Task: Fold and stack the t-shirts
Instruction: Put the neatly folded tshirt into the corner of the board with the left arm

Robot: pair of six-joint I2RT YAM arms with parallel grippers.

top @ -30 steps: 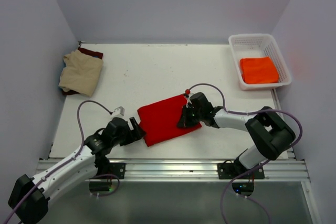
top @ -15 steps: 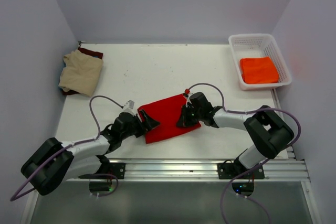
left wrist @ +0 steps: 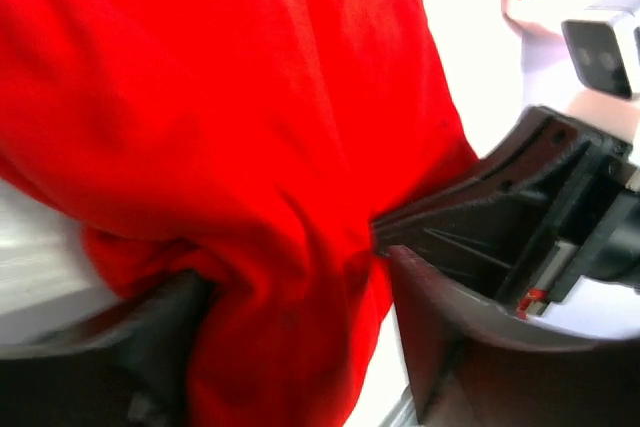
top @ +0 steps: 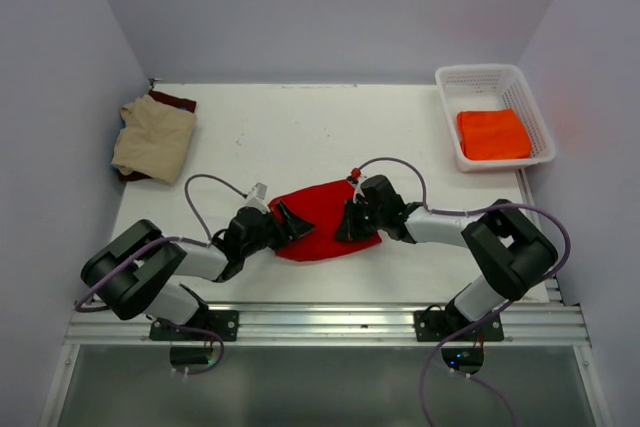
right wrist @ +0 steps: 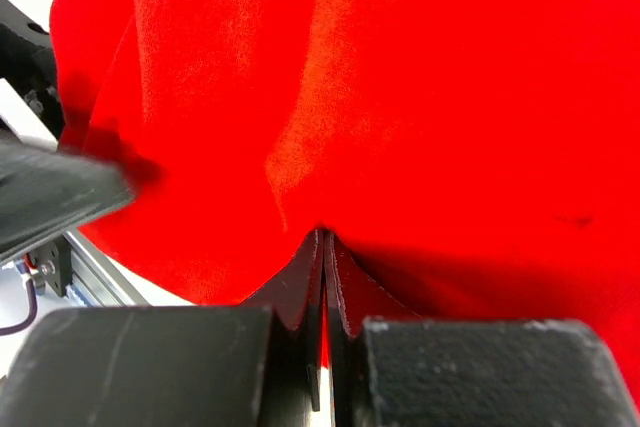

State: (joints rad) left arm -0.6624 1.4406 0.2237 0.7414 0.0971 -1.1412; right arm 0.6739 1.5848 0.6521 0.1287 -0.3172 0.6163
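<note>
Left arm: we log it low over the tabletop [top: 300,137], forearm reaching right.
Left end effector [top: 292,225]: at the red t-shirt's [top: 325,227] left edge, fingers spread, bunched cloth between them.
Right arm: elbow folded at right, forearm reaching left.
Right end effector [top: 347,230]: fingers pressed together, pinching the shirt's right edge.
Red t-shirt: rumpled, near front centre, between both end effectors.
Other tees: tan t-shirt [top: 155,139] over dark maroon t-shirt [top: 180,102], far left; orange t-shirt [top: 493,133] in the white basket [top: 480,75], far right.
</note>
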